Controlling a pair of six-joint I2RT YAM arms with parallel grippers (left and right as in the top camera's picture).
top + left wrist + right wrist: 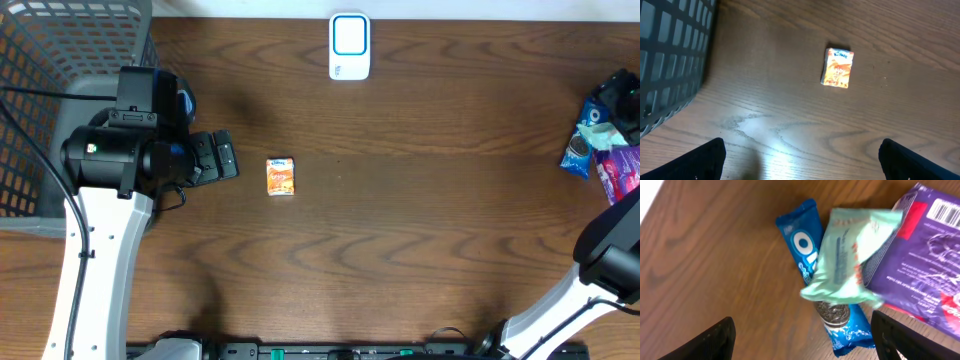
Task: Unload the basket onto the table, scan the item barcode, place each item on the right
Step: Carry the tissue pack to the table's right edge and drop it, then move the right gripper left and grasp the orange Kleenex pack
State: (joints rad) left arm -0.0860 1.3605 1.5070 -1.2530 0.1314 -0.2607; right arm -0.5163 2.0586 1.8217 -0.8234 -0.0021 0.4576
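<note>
left gripper [802, 157] is hovering, jaws spread wide, near the orange box [838, 67] lying flat mid-table, well apart from the white scanner [349, 46]. right gripper [802, 335], likewise spread, is hanging over a mint packet [850, 260], blue oreo pack [802, 247] and purple bag [925, 255].

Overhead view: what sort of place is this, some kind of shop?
Probably a mock shop checkout on a wooden table: a white barcode scanner, a grey mesh basket, and snack packs such as an Oreo packet.
</note>
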